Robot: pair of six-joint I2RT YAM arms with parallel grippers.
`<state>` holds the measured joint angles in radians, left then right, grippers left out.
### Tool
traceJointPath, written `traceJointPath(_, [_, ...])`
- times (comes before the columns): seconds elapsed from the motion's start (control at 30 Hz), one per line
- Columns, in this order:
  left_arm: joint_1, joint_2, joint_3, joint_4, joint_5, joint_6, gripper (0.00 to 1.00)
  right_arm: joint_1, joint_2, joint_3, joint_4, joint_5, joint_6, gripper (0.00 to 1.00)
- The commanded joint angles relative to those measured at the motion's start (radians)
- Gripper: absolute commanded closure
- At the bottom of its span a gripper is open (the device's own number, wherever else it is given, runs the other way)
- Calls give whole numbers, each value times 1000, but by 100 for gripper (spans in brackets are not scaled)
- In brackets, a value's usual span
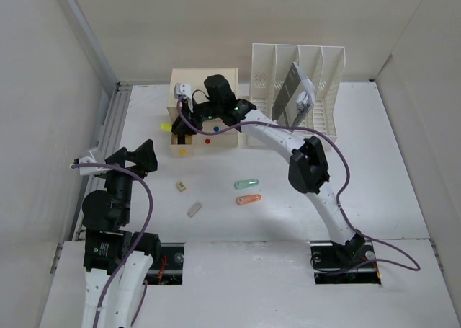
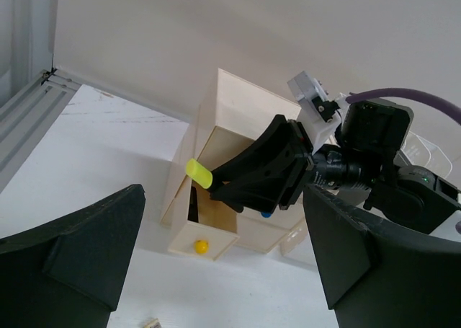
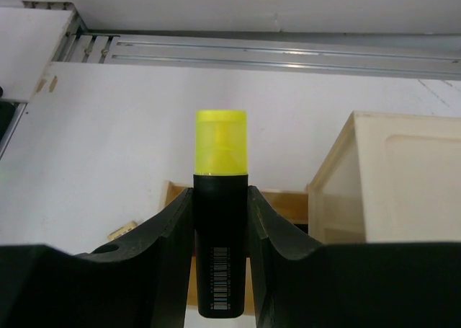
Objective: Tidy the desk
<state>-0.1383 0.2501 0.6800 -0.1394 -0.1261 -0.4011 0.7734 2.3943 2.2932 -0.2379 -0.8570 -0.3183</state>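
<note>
The desk [image 1: 374, 169] is a wide white tabletop. My right gripper [image 1: 181, 123] is shut on a black highlighter with a yellow cap [image 3: 220, 155], and holds it over the open left drawer [image 1: 184, 145] of a cream wooden drawer box [image 1: 204, 90]. The cap [image 2: 199, 174] points left, past the box's edge. That drawer has a yellow knob [image 2: 202, 246]. My left gripper [image 1: 140, 157] is open and empty, high at the desk's left side, facing the box.
A white slotted file rack [image 1: 299, 90] holding a grey item stands right of the box. A green capsule-shaped item [image 1: 247, 184], an orange one [image 1: 248, 199] and two small beige pieces [image 1: 181, 187] [image 1: 194, 210] lie mid-desk. A grey rail [image 1: 108, 126] runs along the left edge.
</note>
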Motion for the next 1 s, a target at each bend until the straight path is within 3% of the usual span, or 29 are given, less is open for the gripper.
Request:
traceJointPath(0.0, [-6, 6, -2, 32, -7, 5, 10, 1, 12, -1, 52, -11, -13, 100])
traceJointPath(0.27, [-6, 6, -2, 32, -7, 5, 10, 1, 22, -12, 61, 21, -22, 100])
traceJointPath(0.5, [-6, -3, -2, 32, -7, 5, 10, 10, -10, -87, 40, 53, -63, 94])
traceJointPath(0.6, [-6, -3, -2, 32, -7, 5, 10, 21, -33, -133, 29, 64, -97, 84])
traceJointPath(0.77, [-6, -3, -2, 32, -7, 5, 10, 30, -73, -185, 20, 84, -122, 58])
traceJointPath(0.97, [-6, -12, -2, 32, 2, 5, 10, 49, -124, -195, -23, 130, -169, 53])
